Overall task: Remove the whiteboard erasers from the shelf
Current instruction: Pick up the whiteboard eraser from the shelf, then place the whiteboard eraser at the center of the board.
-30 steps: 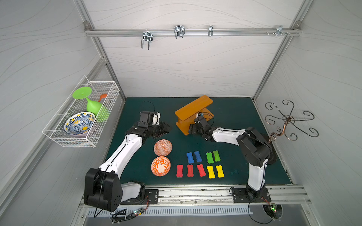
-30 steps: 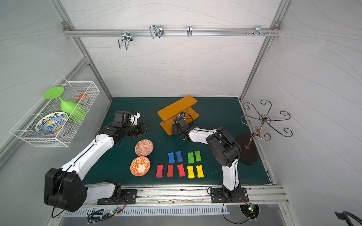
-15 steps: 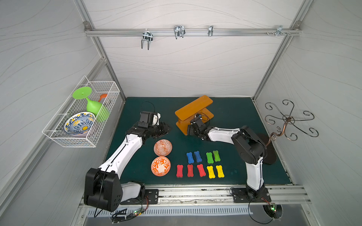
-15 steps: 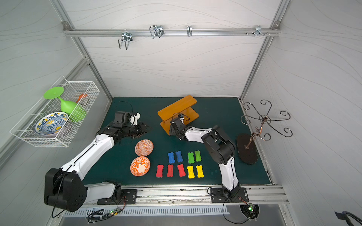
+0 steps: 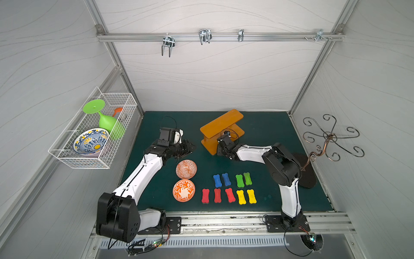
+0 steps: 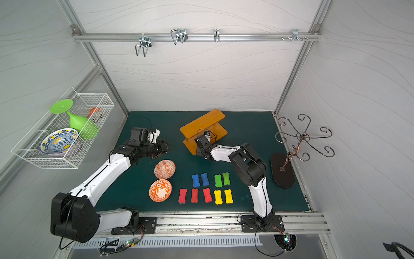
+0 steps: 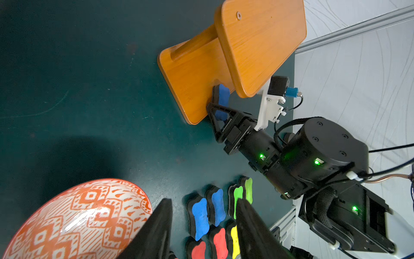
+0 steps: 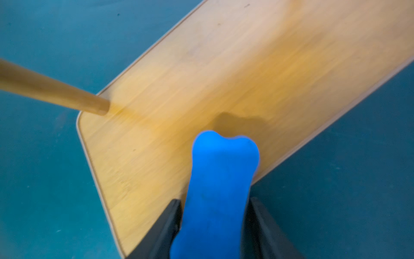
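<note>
Right gripper [image 8: 215,200]: jaws closed against the two long sides of a blue eraser [image 8: 220,177], a bone-shaped foam block that lies on the lower board of the shelf [image 8: 224,78] at its near edge. Shelf: two glossy orange boards with wood grain and rounded corners, joined by a round post [image 8: 56,92]. The gripper itself covers the grip from above, so neither top view shows the held eraser. The left wrist view shows it from the side, with its dark underside on the board. Left gripper [image 7: 203,233]: jaws apart with nothing between them, hovering near a patterned orange bowl [image 7: 74,219]. A second orange bowl [image 5: 183,190] sits just beside it. Other erasers, all on the green mat [image 5: 268,134] and well apart from the shelf: a back row of two blue [image 5: 221,180] and two green [image 5: 243,179], and a front row of three red [image 5: 217,195] and two yellow [image 5: 246,196]. Left wall: a white wire basket [image 5: 67,154] holding a green goblet [image 5: 107,123] and a blue-and-yellow bowl [image 5: 90,141]. Right side: a copper scroll stand [image 5: 329,136] on a dark oval base.
</note>
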`<state>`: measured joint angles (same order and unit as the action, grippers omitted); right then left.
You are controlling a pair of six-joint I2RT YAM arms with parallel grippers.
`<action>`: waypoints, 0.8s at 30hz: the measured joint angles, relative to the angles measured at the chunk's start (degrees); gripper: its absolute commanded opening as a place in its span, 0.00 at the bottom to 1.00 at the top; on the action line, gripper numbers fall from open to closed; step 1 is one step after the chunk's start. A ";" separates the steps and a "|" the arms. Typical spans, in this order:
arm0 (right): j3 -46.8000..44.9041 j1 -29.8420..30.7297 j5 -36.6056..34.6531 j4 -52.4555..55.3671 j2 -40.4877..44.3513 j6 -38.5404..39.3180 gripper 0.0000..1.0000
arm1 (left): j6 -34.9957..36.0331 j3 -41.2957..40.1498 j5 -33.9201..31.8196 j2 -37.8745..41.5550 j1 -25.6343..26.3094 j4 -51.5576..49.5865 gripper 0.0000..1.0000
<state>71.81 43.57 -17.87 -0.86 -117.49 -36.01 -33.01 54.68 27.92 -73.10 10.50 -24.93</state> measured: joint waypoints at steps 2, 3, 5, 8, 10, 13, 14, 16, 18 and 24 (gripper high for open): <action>-0.81 -0.17 0.74 -1.01 0.42 0.31 0.30 | 0.00 0.00 -0.02 0.00 0.00 0.00 0.50; -1.14 -0.24 1.05 -1.16 0.70 0.55 0.26 | 0.00 0.00 -0.02 0.00 0.00 0.00 0.50; -2.25 -0.35 1.68 -1.66 1.49 0.98 0.23 | 0.00 0.00 -0.04 0.02 0.00 -0.02 0.50; -4.39 -0.90 3.98 -1.60 3.37 1.11 0.21 | 0.00 -0.02 -0.07 0.31 0.00 -0.07 0.50; -6.56 -1.25 6.43 -1.68 5.29 1.09 0.21 | 0.00 -0.02 -0.11 0.74 0.00 -0.13 0.50; -11.63 -1.81 12.96 -2.36 10.32 0.28 0.21 | 0.02 -0.17 -0.52 1.95 -0.02 -0.63 0.50; -13.29 -1.90 14.93 -2.78 12.11 -0.26 0.21 | 0.02 -0.37 -0.76 2.51 -0.02 -0.74 0.50; -16.26 -1.77 19.28 -3.52 15.56 -1.49 0.22 | 0.02 -0.76 -1.27 3.65 -0.02 -1.11 0.50; -18.40 -0.98 22.23 -3.98 18.47 -2.69 0.22 | 0.02 -0.94 -1.49 4.46 -0.07 -1.51 0.50; -19.41 4.90 28.41 -6.38 20.02 -8.68 0.22 | 0.00 -0.96 -1.86 4.90 -0.35 -1.77 0.50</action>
<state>52.40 48.47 10.55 -7.25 -97.47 -44.69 -33.01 53.71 26.06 -68.20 10.15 -26.70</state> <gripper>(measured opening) 0.312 0.497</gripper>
